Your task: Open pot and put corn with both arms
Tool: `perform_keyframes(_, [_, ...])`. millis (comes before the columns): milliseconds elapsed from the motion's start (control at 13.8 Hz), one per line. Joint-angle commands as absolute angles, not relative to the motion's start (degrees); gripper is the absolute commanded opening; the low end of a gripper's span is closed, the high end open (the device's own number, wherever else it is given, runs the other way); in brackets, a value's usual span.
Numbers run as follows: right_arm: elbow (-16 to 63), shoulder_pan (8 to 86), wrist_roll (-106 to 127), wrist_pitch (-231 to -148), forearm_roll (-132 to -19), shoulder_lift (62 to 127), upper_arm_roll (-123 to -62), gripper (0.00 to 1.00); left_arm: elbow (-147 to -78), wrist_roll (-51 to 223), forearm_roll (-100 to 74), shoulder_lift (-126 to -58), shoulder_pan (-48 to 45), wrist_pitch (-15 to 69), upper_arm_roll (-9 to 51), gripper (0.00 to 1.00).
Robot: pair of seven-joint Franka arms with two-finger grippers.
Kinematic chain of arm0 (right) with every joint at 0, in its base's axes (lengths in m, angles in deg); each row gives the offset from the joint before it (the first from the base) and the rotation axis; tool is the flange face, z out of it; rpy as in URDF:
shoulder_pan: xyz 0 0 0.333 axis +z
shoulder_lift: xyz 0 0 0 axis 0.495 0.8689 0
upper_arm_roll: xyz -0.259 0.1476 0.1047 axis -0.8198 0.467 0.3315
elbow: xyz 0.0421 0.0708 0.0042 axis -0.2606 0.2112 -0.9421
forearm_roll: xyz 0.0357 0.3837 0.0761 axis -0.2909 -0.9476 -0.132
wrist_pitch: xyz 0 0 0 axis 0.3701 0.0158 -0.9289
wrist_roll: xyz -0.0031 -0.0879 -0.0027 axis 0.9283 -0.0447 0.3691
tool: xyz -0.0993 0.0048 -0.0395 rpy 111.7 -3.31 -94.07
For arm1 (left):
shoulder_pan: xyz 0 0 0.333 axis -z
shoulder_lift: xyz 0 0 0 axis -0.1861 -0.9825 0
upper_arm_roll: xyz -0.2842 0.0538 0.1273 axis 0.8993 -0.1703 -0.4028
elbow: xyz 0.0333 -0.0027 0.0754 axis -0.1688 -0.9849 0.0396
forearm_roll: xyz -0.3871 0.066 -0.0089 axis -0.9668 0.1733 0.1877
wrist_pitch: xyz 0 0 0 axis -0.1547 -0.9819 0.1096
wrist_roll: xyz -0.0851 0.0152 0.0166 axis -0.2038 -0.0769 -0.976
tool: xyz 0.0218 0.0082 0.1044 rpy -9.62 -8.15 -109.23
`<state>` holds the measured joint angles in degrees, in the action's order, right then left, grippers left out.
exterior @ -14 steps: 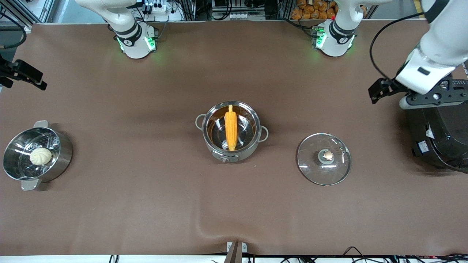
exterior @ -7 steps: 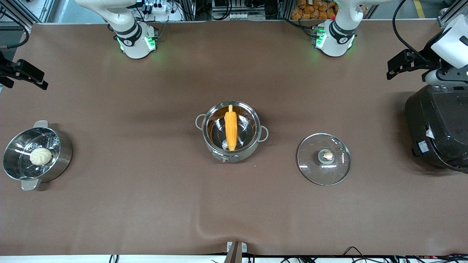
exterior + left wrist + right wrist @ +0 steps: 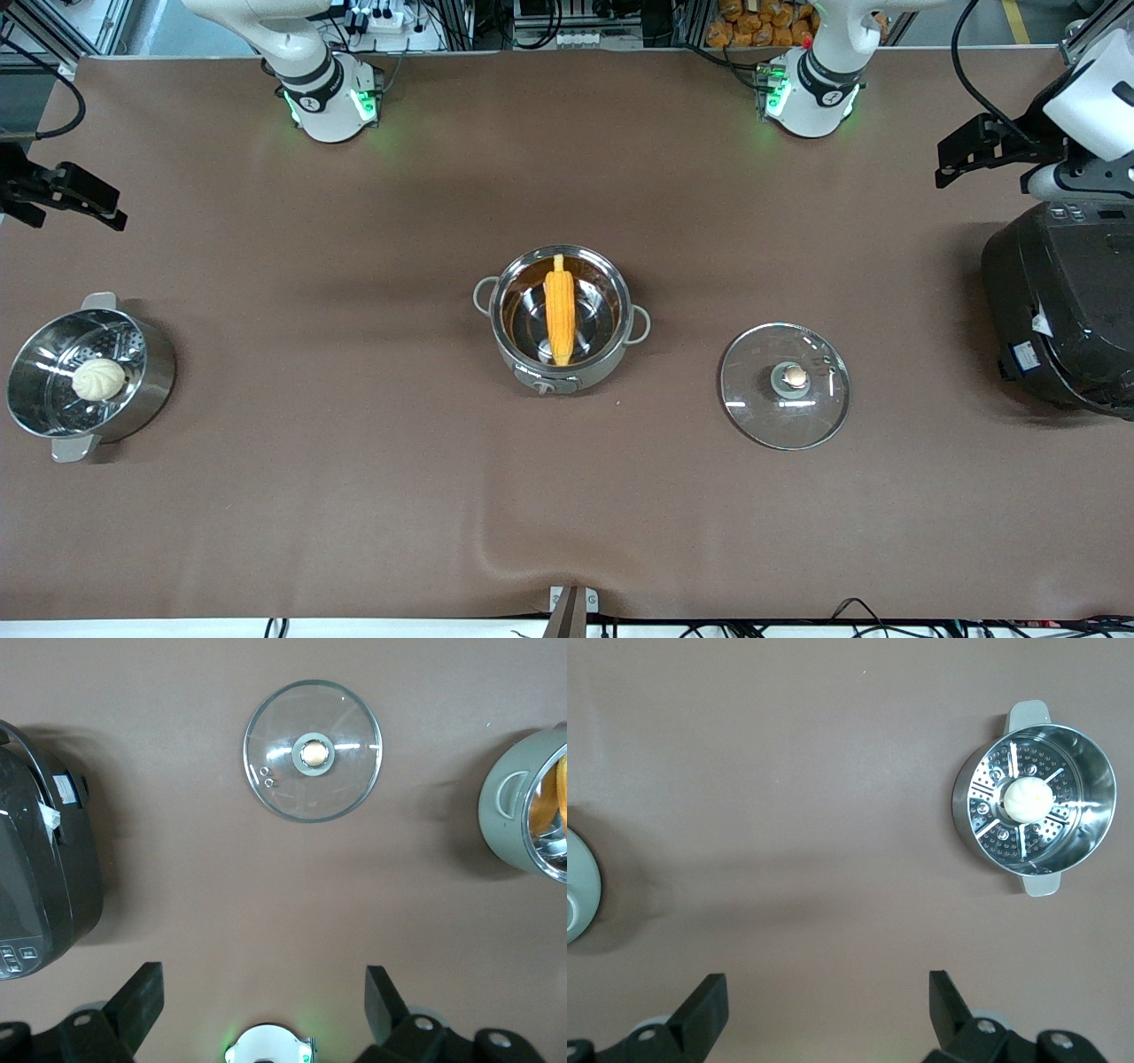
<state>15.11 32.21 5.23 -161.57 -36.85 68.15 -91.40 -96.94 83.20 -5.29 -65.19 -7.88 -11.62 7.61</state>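
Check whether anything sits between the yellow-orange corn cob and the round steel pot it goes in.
Nothing does: the yellow-orange corn cob already lies inside the open round steel pot. The glass lid rests on the table beside it, toward the left arm's end. Left gripper and right gripper hang open, away from it.

- Both arms are glossy white with rounded shells and black bands at the joints.
- Two other arms at the back of the table have white domes, each lit by small green lights and marked with a dark round emblem.
- A black cable loops beside the left arm's white wrist casing (image 3: 1097,97), above black hardware.
- The left gripper (image 3: 264,1010) and the right gripper (image 3: 828,1010) have matte black, wedge-shaped fingers with silver screws on their mounts.
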Motion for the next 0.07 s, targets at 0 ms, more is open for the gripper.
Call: perform_keyframes(0, [16.1,31.7,6.0,-162.5,-35.9,67.5,-90.7,1.0,-94.9,82.0,-6.6,-66.0,-7.3,-13.2,7.1,1.0])
